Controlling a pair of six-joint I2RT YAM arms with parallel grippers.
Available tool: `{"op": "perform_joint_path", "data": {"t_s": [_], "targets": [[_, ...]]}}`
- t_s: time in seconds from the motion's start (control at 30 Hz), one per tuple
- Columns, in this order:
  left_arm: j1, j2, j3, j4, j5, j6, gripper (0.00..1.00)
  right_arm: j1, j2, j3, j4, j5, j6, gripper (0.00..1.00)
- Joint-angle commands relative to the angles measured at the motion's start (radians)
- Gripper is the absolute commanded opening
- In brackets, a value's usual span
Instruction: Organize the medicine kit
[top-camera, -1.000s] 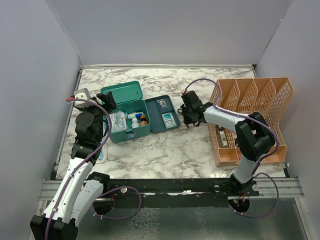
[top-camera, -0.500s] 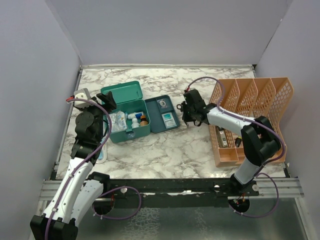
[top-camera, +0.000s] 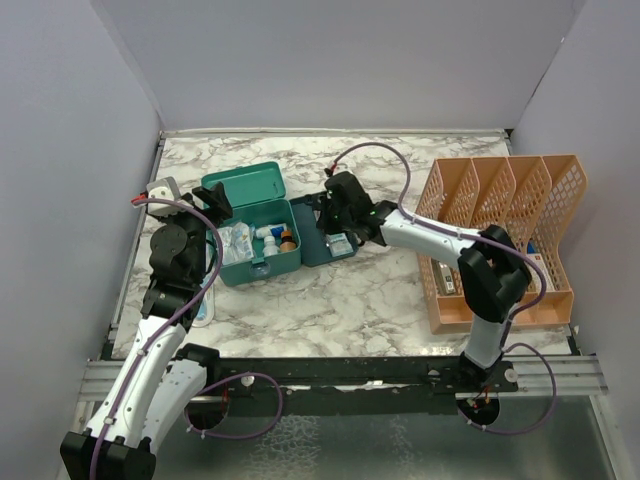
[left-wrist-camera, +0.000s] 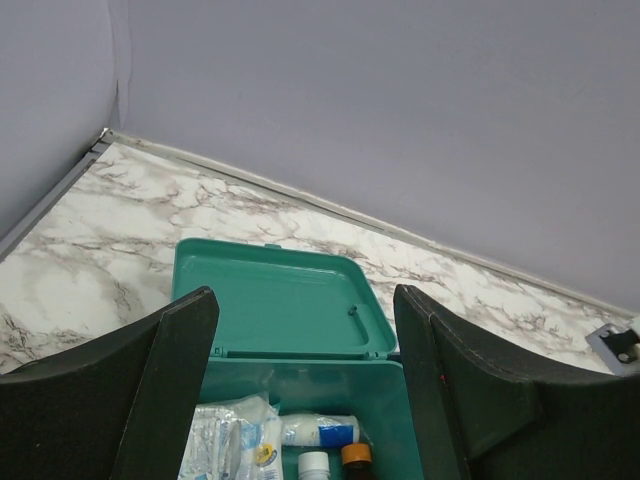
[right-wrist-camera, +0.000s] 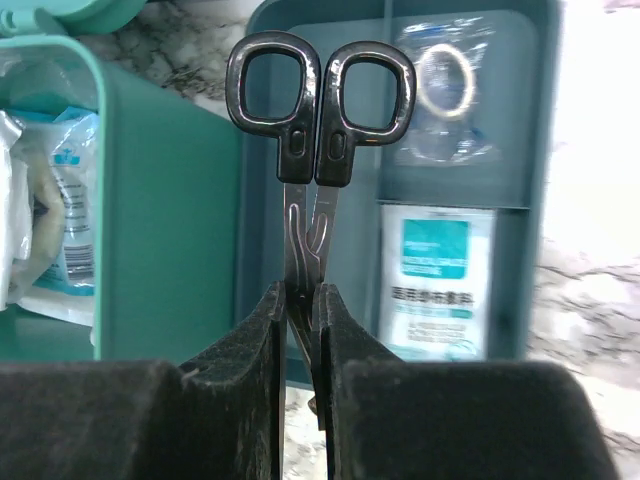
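Observation:
The medicine kit (top-camera: 262, 248) is a teal box lying open, its lid (top-camera: 243, 186) folded back. Inside are gauze packets (left-wrist-camera: 225, 440) and small bottles (left-wrist-camera: 318, 432). Its matching insert tray (top-camera: 312, 248) lies just right of the box and holds a labelled sachet (right-wrist-camera: 435, 280) and a bagged ring (right-wrist-camera: 445, 85). My right gripper (top-camera: 335, 215) hangs over this tray, shut on the blades of black-handled scissors (right-wrist-camera: 318, 110) whose handles point away from my right gripper (right-wrist-camera: 300, 300). My left gripper (top-camera: 215, 200) stands open by the box's left side; between the fingers of my left gripper (left-wrist-camera: 303, 300) nothing is held.
An orange mesh file rack (top-camera: 500, 190) stands at the right with a few items (top-camera: 445, 275) in its near slot. A pale flat packet (top-camera: 204, 312) lies partly under my left arm. Grey walls close in the marble table (top-camera: 350, 300) on three sides.
My right arm has swung left from beside the orange rack to above the insert tray, carrying the scissors. My left arm has not moved.

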Motion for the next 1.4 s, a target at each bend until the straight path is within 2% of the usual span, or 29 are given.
{"op": "perform_joint_path", "data": {"t_s": [0.0,0.47,0.67,0.77,0.93,1.1,1.23,1.37], "targets": [[0.004,-0.015,-0.008,0.033,-0.010,0.011,0.74,0.039,0.082,0.064,0.029,-0.002,0.054,0.10],[0.003,-0.004,-0.005,0.039,0.020,0.020,0.74,0.045,0.237,0.149,0.027,-0.069,0.024,0.11],[0.004,-0.009,-0.007,0.038,0.008,0.025,0.74,0.047,0.255,0.187,-0.043,-0.017,0.035,0.28],[0.004,-0.010,-0.008,0.038,0.002,0.025,0.74,0.046,0.232,0.187,-0.052,0.001,0.030,0.32],[0.003,-0.005,-0.005,0.031,-0.001,0.024,0.74,0.047,0.174,0.157,-0.042,0.041,0.039,0.30],[0.003,0.004,0.001,0.020,0.008,0.030,0.75,0.045,0.124,0.092,-0.041,0.185,0.065,0.25],[0.004,0.015,0.010,0.006,0.017,0.028,0.75,0.045,0.144,0.096,-0.081,0.263,0.052,0.25],[0.003,0.021,0.014,-0.001,0.015,0.028,0.75,0.044,0.186,0.124,-0.124,0.268,0.047,0.25]]}}
